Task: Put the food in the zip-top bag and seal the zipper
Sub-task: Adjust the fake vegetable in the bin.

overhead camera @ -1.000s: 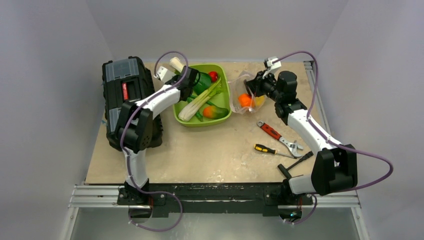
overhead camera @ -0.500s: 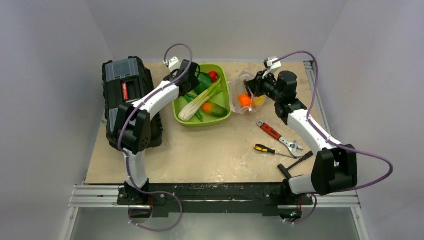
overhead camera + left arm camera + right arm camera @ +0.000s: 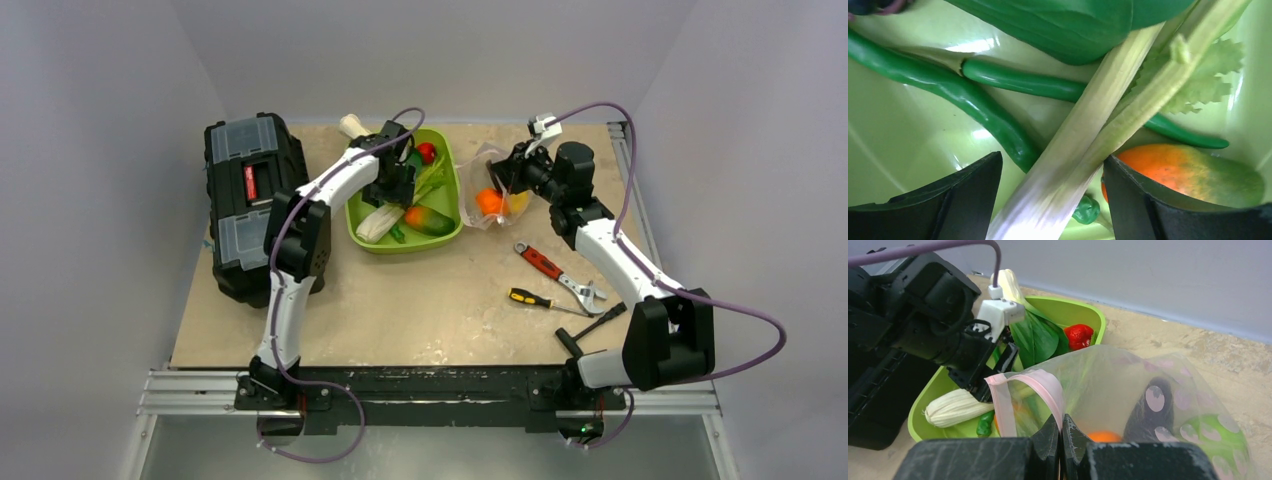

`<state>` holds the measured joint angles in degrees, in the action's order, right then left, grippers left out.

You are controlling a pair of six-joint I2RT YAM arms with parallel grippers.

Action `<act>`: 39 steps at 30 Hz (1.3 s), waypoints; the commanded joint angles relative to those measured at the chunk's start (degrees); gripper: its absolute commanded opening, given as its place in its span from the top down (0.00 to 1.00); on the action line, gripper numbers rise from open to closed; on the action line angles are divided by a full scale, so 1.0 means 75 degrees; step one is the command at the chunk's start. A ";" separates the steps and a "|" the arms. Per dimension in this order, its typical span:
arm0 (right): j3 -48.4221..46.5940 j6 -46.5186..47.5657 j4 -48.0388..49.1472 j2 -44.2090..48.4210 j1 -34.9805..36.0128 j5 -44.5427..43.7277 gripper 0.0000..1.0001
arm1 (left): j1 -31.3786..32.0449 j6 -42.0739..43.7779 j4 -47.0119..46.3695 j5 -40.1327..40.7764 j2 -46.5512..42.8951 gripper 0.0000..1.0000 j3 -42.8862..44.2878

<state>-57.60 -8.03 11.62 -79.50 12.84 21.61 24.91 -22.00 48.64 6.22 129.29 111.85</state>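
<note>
**Swinging over the tray: left arm now above the vegetables, right arm unmoved at the bag**

The sandy worktop [image 3: 420, 300] carries a black plastic toolbox [image 3: 245, 190] at the left. Just beside it is a lime-green plastic tray [image 3: 452, 228].

Half a second ago the white left arm [image 3: 335, 185] was at the tray's left rim. It has since reached across to the tray's middle, uncovering a white rounded piece [image 3: 352, 124] at the far rim. In the wrist view the left jaws are spread wide and hold nothing. They straddle a long pale celery stalk [image 3: 1083, 135], which lies across the dark green beans [image 3: 978, 110] and beside an orange-and-green mango-shaped piece [image 3: 1193, 170]. A small red piece [image 3: 427, 152] lies near the tray's far side.

The right arm [image 3: 610, 250] has not shifted. The right jaws are clenched on the mouth of the clear, floppy plastic zip-top bag [image 3: 1108, 380], which stands just right of the tray. Its pale pink zipper strip [image 3: 1043, 382] loops open above them. An orange fruit [image 3: 489, 200] is inside the bag.

A red-handled wrench [image 3: 545, 265] and a yellow-and-black screwdriver [image 3: 530, 297] lie nearer the arms.
</note>
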 commanded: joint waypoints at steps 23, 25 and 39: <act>-0.0171 -0.0157 0.0432 -0.0135 0.0045 0.0208 1.00 | -0.0176 -0.0183 0.1015 -0.2569 -0.1452 0.99 0.0212; -0.0182 -0.0154 0.0421 -0.0134 0.0040 0.0207 1.00 | -0.0214 -0.0869 0.0977 -0.2730 -0.1358 0.99 0.0276; -0.0183 -0.0124 0.0396 -0.0134 0.0046 0.0178 1.00 | -0.0227 -0.5568 -0.3931 -0.3709 -0.1635 0.65 -0.2602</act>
<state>-57.60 -8.60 12.01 -80.64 12.84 22.26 23.40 -54.33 30.50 -20.88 119.35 92.90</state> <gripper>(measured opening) 0.003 0.330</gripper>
